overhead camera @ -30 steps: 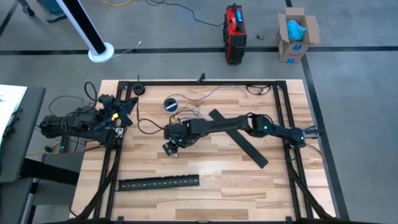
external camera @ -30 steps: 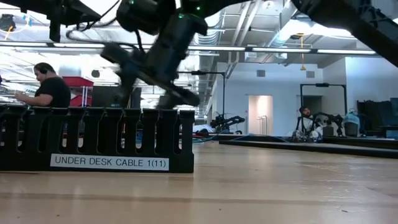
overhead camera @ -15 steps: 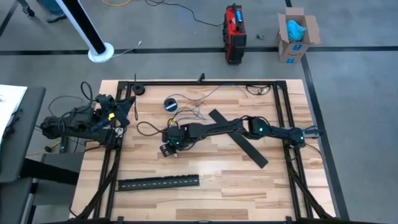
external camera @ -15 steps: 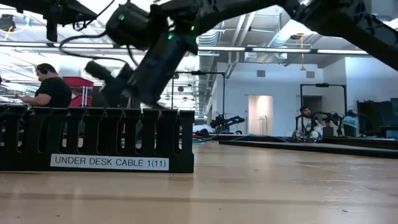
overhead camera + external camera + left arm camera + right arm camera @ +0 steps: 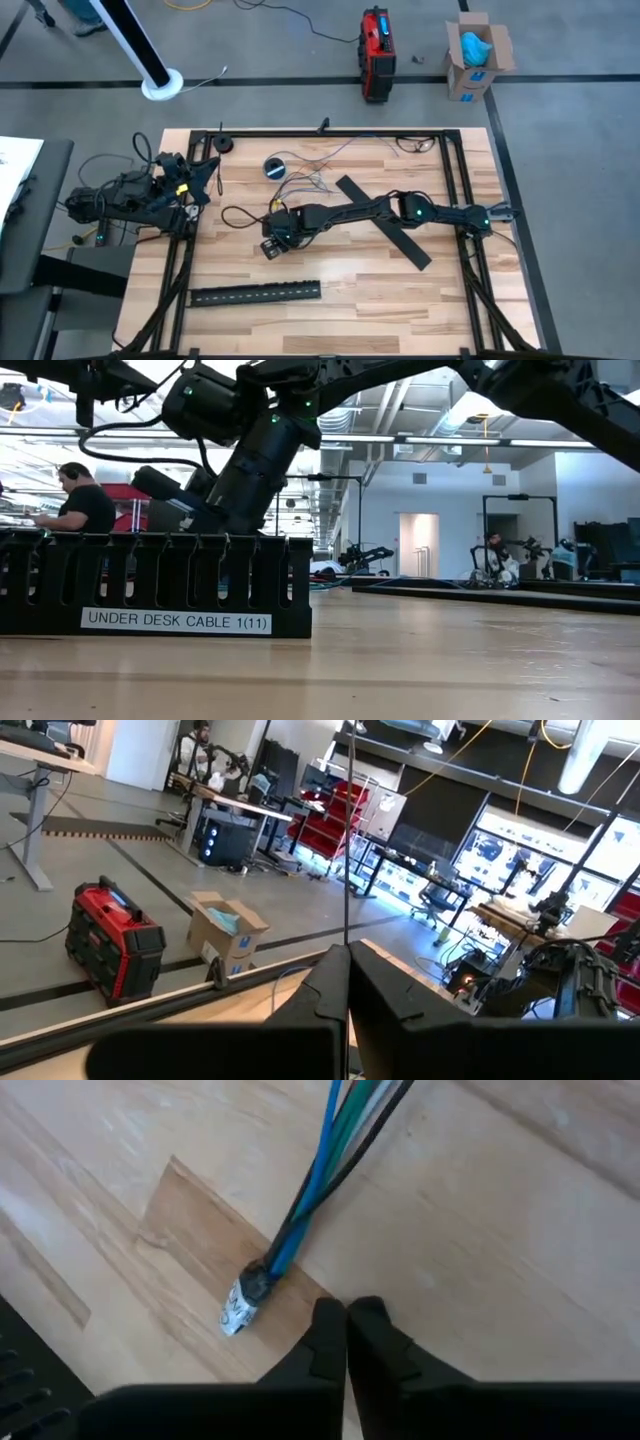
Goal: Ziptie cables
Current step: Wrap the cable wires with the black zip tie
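Observation:
The cables (image 5: 300, 182) lie as thin loose wires on the wooden table left of centre, with a loop (image 5: 234, 215) toward the left. In the right wrist view, blue, green, white and black strands run together to a bound end with a white tag (image 5: 242, 1298) resting on the wood. My right gripper (image 5: 268, 247) (image 5: 347, 1312) is shut, low over the table just beside that end, with nothing between its fingers. My left gripper (image 5: 213, 168) (image 5: 348, 955) is raised at the table's left edge, shut on a thin black tie (image 5: 349, 840). My left gripper pinches the thin black tie partway along (image 5: 348, 942) between its two fingertips. The tie sticks out straight from the fingers, lifted clear of the table.
A long black slotted duct (image 5: 255, 293) (image 5: 150, 585) lies near the table's front edge. A flat black strip (image 5: 385, 222) lies slanted under my right arm. A small blue-and-black tape roll (image 5: 274, 167) and a black disc (image 5: 224, 143) sit at the far left. A black frame rail (image 5: 330, 133) borders the table.
My right gripper has moved down and a little toward the table's near-left, to the wood beside the cables' bound end, and has shut.

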`<control>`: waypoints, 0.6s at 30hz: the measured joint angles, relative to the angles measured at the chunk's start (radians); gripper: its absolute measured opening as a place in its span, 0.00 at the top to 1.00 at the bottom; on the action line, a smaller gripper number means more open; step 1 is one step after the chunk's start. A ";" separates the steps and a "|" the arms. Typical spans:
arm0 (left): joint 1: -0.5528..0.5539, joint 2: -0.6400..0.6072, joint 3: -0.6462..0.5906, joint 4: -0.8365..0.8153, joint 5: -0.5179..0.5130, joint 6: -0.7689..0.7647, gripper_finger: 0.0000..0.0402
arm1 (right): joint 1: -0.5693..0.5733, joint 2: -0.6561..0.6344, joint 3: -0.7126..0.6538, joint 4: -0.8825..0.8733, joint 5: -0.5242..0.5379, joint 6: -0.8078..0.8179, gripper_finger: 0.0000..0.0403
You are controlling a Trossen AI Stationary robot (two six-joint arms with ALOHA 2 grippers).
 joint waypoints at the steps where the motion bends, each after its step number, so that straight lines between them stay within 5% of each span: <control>1: 0.000 0.000 0.000 -0.001 0.002 0.000 1.00 | 0.004 -0.001 0.000 -0.004 -0.003 -0.017 0.99; 5: 0.000 0.000 0.000 0.003 0.021 0.026 1.00 | 0.018 -0.037 0.047 -0.047 -0.005 -0.260 1.00; 13: 0.000 0.000 0.000 -0.003 0.024 0.096 1.00 | 0.053 -0.124 0.088 -0.038 -0.007 -1.404 0.94; 18: 0.000 0.000 0.000 -0.022 0.023 0.088 1.00 | 0.013 -0.114 0.084 -0.009 0.012 -1.546 0.84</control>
